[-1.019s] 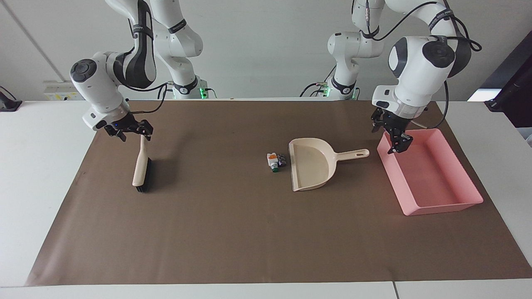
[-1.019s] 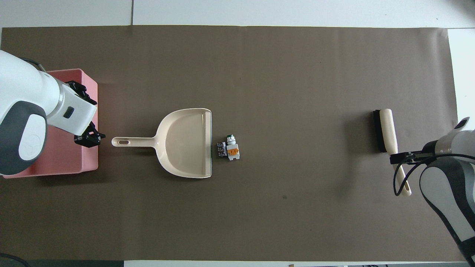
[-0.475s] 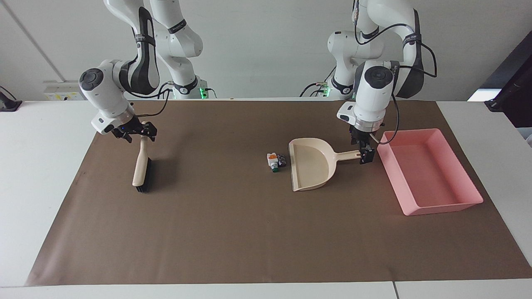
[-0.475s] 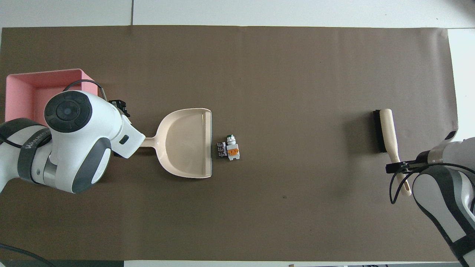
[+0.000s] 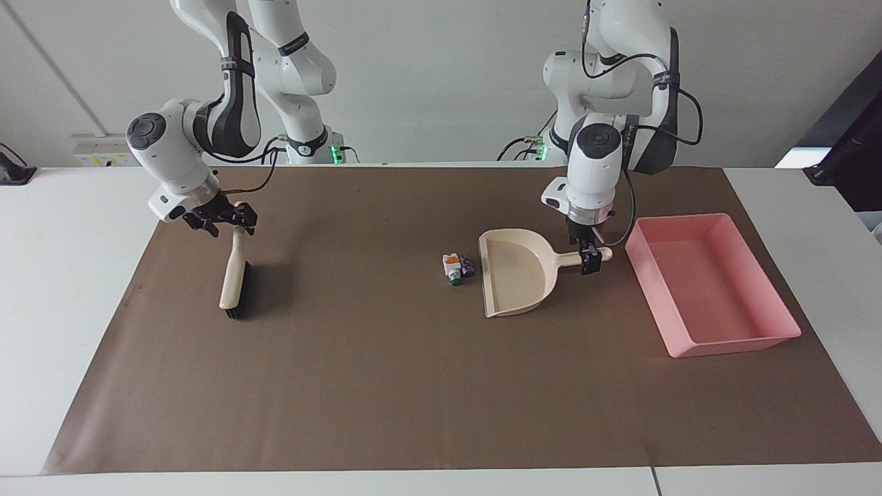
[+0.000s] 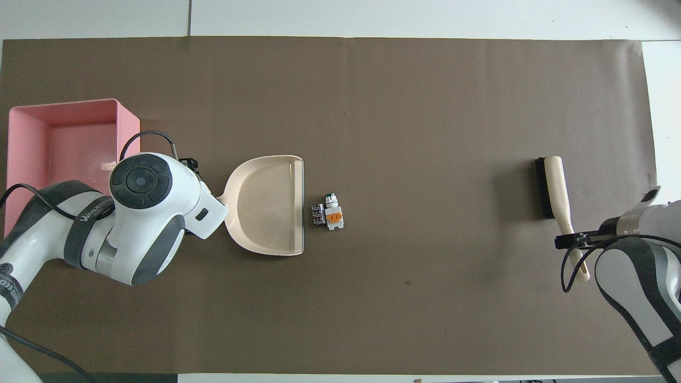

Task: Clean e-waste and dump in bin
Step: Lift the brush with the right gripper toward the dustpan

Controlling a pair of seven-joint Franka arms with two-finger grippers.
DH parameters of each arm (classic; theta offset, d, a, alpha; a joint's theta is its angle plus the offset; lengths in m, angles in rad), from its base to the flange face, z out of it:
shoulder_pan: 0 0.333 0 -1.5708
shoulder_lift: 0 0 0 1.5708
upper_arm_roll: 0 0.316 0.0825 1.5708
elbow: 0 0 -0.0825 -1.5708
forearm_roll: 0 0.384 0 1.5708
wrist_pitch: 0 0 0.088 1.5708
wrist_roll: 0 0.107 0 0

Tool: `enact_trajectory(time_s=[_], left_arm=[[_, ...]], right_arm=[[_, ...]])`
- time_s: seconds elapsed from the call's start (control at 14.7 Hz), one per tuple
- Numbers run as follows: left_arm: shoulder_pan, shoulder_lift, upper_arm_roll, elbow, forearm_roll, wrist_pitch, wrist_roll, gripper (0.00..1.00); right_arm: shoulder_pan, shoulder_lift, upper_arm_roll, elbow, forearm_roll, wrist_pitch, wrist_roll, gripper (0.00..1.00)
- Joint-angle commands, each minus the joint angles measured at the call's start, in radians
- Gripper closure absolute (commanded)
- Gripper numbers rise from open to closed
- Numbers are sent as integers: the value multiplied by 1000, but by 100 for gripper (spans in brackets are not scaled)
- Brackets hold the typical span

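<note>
The e-waste (image 5: 456, 266) is a small cluster on the brown mat, a white piece with orange and green marks (image 6: 334, 217) and a black chip (image 6: 318, 214), just off the open lip of the beige dustpan (image 5: 517, 272) (image 6: 266, 205). My left gripper (image 5: 589, 259) is above the dustpan's handle, near its end; in the overhead view the wrist hides it. The pink bin (image 5: 703, 289) (image 6: 64, 138) lies beside the handle's end, toward the left arm's end of the table. My right gripper (image 5: 231, 222) (image 6: 572, 240) is at the handle of the brush (image 5: 234, 282) (image 6: 550, 186).
The brush lies on the mat toward the right arm's end of the table, bristles down, handle pointing to the robots. The brown mat (image 5: 386, 386) covers most of the white table. The left arm's wrist hangs over the dustpan's handle.
My left gripper swung from over the bin's near corner across to the dustpan's handle and came down toward it. My right gripper shifted slightly at the brush handle. Dustpan, brush and e-waste have not moved.
</note>
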Motion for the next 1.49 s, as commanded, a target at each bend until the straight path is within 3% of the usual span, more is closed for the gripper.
enact_trajectory(time_s=[0.0,0.07,0.14,0.27,0.34,0.41,0.54,0.75,1.02,1.09,1.22,1.43], left_arm=[[-25,6,12,-25,23,31,-28,9],[-25,18,13,-25,23,31,-29,10],[-27,21,12,-25,23,32,-31,10],[-28,21,12,-25,23,32,-44,18],[-40,21,12,-25,23,32,-46,26],[-42,21,13,-26,23,31,-46,40],[-48,21,13,-26,23,23,-46,57],[-50,21,13,-23,23,22,-46,65],[-50,15,13,-12,23,3,-57,69],[-50,15,13,-6,23,-10,-57,72],[-50,17,13,1,49,-20,-51,94],[-50,12,13,15,150,-41,-28,100]], right_arm=[[-5,-15,3,-21,20,22,-35,15],[-3,-15,3,-21,20,22,-35,19],[-2,-15,3,-19,20,22,-35,30],[1,-14,5,-19,20,20,-29,93],[1,-14,5,-16,18,17,-29,100],[3,-12,7,-12,18,10,-29,100],[26,-8,8,5,20,-3,-27,100],[27,5,7,95,49,-88,-27,100],[32,2,22,218,48,-179,-10,100],[32,2,43,247,48,-205,6,100],[32,-9,97,277,46,-253,84,100],[39,-27,195,258,37,-263,152,100]])
